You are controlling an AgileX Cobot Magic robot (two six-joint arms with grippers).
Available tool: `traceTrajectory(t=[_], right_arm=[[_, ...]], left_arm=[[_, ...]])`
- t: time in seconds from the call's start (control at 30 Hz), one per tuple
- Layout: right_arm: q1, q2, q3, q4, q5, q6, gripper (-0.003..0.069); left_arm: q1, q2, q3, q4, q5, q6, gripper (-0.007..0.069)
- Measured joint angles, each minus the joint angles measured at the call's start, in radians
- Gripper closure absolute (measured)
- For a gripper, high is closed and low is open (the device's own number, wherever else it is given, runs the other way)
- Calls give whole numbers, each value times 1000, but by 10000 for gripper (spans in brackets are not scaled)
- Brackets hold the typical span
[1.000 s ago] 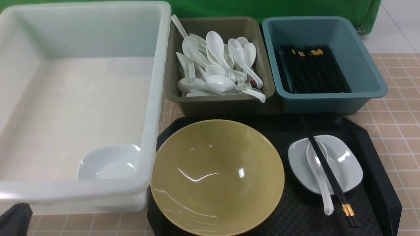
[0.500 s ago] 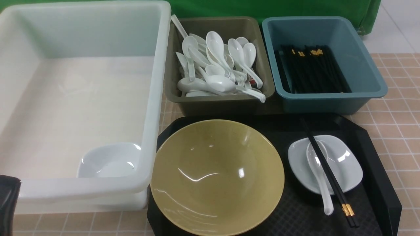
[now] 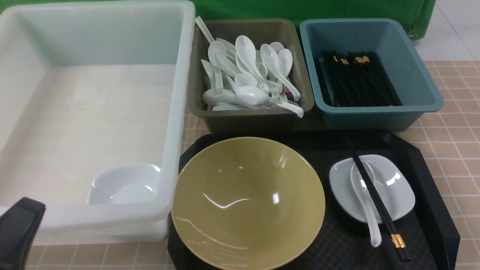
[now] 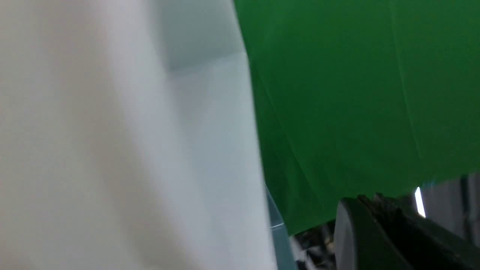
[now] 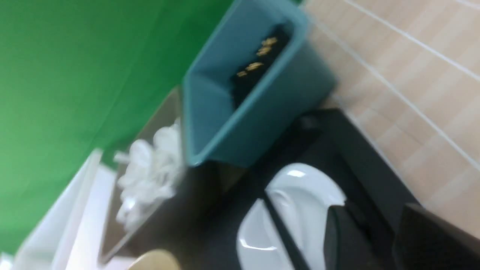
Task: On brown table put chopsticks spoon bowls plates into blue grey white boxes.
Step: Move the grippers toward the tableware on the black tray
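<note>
The white tub [image 3: 176, 112] stands at the left with one white plate [image 3: 123, 184] in its near right corner. The olive-grey bin [image 3: 195, 86] holds several white spoons. The teal-blue bin [image 3: 412, 75] holds several black chopsticks. On the black tray [image 3: 431, 195] sit the mustard-yellow bowl [image 3: 247, 202] and a second white plate [image 3: 393, 187]. On that plate lie a spoon [image 3: 365, 202] and a pair of chopsticks [image 3: 377, 202]. My left gripper [image 3: 20, 228] is at the tub's near left corner, blurred in its wrist view [image 4: 375, 213]. My right gripper [image 5: 373, 212] is open beside the tray's plate [image 5: 300, 195].
The brown table [image 3: 457, 123] shows to the right of the tray and bins. A green backdrop [image 3: 300, 9] hangs behind the bins. The three bins stand close together along the far side, and the tray sits against the tub's right wall.
My left gripper has risen and moved right at the lower left corner of the front view. The dishes, the bins and their contents have not moved.
</note>
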Motion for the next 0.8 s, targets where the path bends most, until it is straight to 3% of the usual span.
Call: traceTrajectory(t=[0.1, 0.13, 0.2, 0.33, 0.5, 0.63, 0.8], right_arm=[[49, 38, -127, 1, 1, -164, 434], [52, 52, -137, 1, 2, -175, 440], [88, 175, -264, 1, 54, -325, 480], [124, 466, -522, 0, 316, -635, 574], [127, 738, -738, -6, 632, -854, 617], [157, 995, -866, -31, 791, -936, 617], [259, 1183, -893, -58, 736, -926, 613]], left_arm=[[0, 52, -158, 97, 104, 213, 623], [0, 52, -170, 105, 104, 213, 623], [0, 195, -299, 213, 210, 314, 623], [0, 477, -521, 447, 456, 351, 623], [-34, 709, -701, 628, 689, 360, 623], [-253, 907, -814, 754, 775, 370, 623], [-538, 1105, -899, 842, 824, 371, 623]])
